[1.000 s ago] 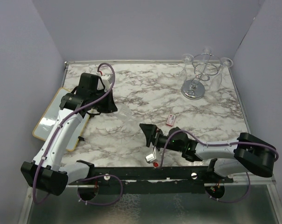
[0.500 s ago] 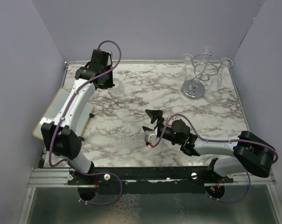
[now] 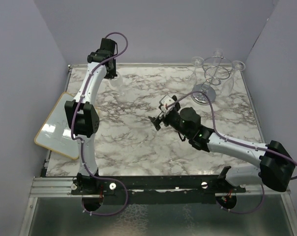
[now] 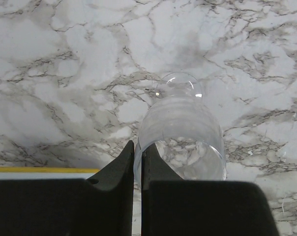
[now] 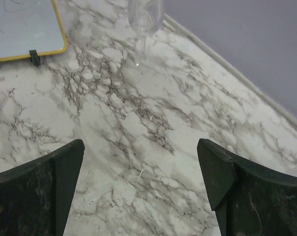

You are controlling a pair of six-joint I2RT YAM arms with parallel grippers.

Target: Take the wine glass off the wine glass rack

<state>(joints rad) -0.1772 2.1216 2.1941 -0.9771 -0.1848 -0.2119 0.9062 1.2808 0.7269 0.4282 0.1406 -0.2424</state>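
Right wrist view first, nearest my bases: my right gripper [image 5: 140, 147] is spread wide over the marble table [image 5: 153, 123], about mid-table, holding nothing. At the near left lies the yellow-edged board [image 3: 55, 132]. Farther out, at the far left of the table, my left gripper [image 4: 137, 147] is pinched onto the wine glass [image 4: 180, 128]. One finger is inside the rim and one outside, and the bowl hangs upright with its foot toward the marble. I cannot tell whether the foot touches. The glass is well apart from the rack [image 3: 212, 73], which stands in the far right corner with other glasses [image 3: 196, 62] on its ring.

I judge the step in hand is setting the glass down. I should lower slowly until the foot sits flat, then part my fingers and lift straight up so the inner finger does not drag the rim. My right arm should stay clear.

A second ago my left arm was folded by the board. My right gripper lay lower, a little nearer the front edge and slightly narrower. Now the left reaches far and the right has risen toward the middle.
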